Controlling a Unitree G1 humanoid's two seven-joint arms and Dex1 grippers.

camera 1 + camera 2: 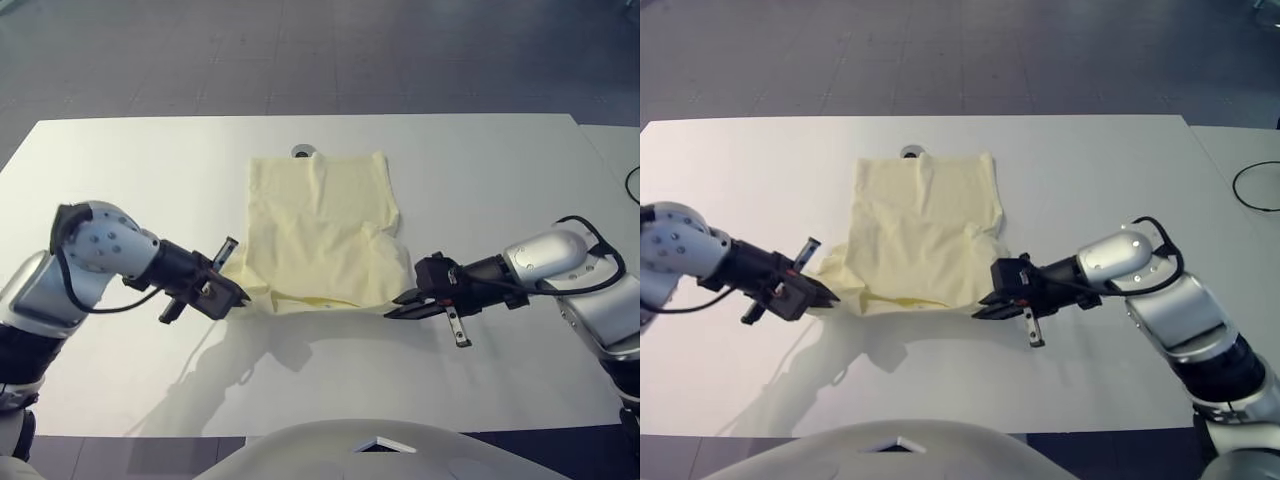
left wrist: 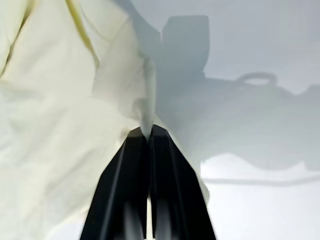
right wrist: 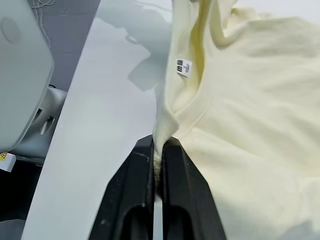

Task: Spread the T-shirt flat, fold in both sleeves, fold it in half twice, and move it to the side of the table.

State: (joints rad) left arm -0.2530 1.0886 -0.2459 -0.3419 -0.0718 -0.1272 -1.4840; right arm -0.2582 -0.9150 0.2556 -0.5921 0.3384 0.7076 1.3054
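Note:
A pale yellow T-shirt (image 1: 320, 225) lies on the white table (image 1: 120, 160), its sleeves not yet folded in. The near edge is raised off the table. My left gripper (image 1: 238, 295) is shut on the near left corner of the T-shirt (image 2: 60, 125). My right gripper (image 1: 393, 303) is shut on the near right corner, where the fabric (image 3: 240, 100) bunches between the black fingers (image 3: 142, 190). A small white label (image 3: 183, 67) shows inside the neck opening.
A small round grey fitting (image 1: 303, 152) sits in the table just past the far edge of the shirt. A black cable (image 1: 1258, 185) loops on the adjoining surface at the far right. Bare tabletop lies to either side of the shirt.

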